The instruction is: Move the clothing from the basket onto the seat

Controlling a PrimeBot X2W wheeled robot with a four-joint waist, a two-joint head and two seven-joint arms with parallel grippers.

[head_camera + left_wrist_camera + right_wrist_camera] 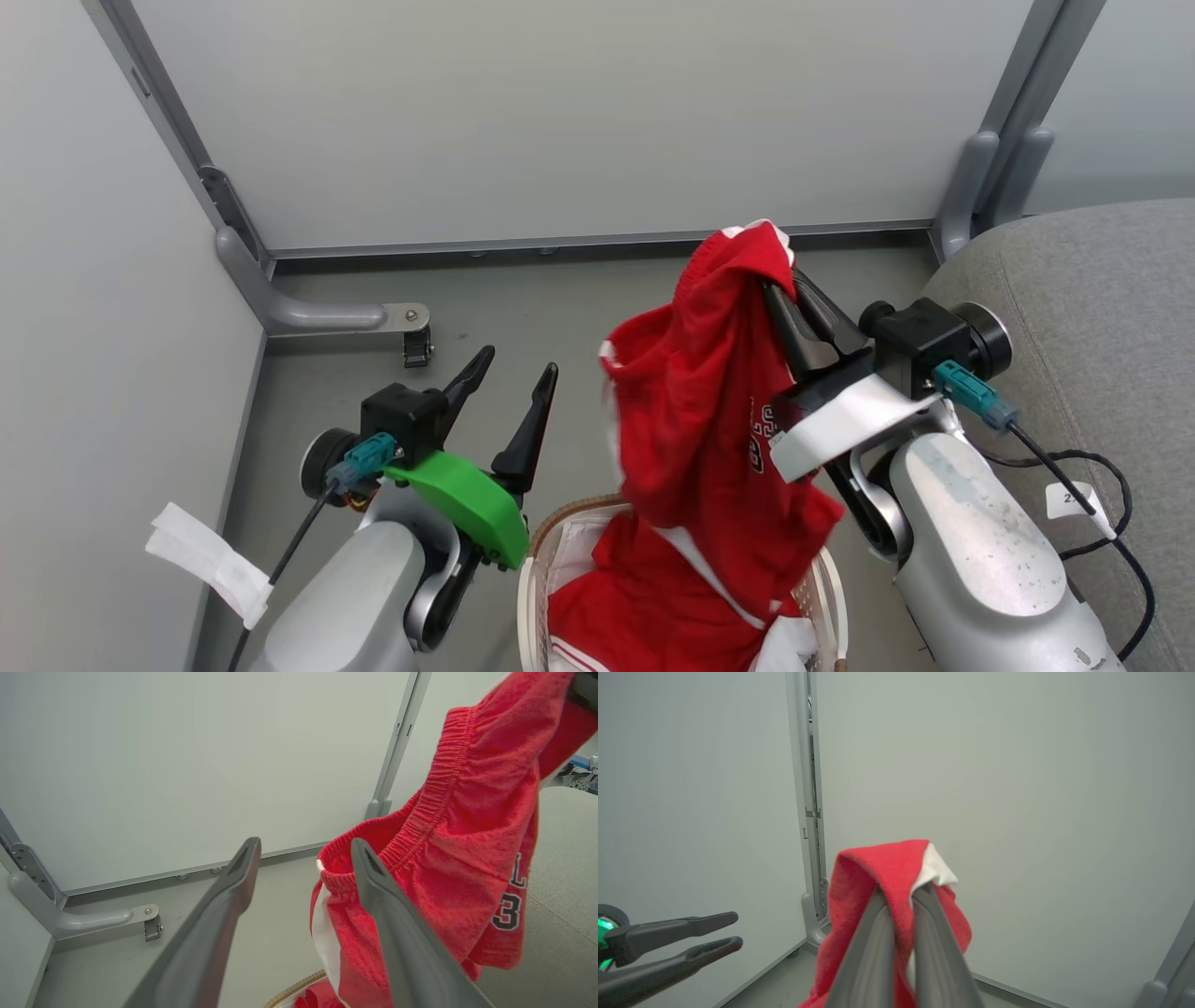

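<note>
My right gripper (775, 275) is shut on a red garment (709, 401) with white trim and lettering, holding it up over the basket (537, 551). The cloth drapes from the fingertips (920, 891) down to the basket's mouth. In the left wrist view the same red garment (467, 858) hangs to the right, its elastic waistband showing. More red clothing (644, 607) lies in the basket over the white liner (574, 551). My left gripper (518, 369) stands open and empty left of the basket. The grey seat (1102, 308) is at the right, beside my right arm.
Grey partition walls close the back and left, with a metal foot and a small caster (417, 347) on the floor at the back left. A black cable (1092, 467) lies on the seat's edge. Bare grey floor (551, 308) stretches behind the basket.
</note>
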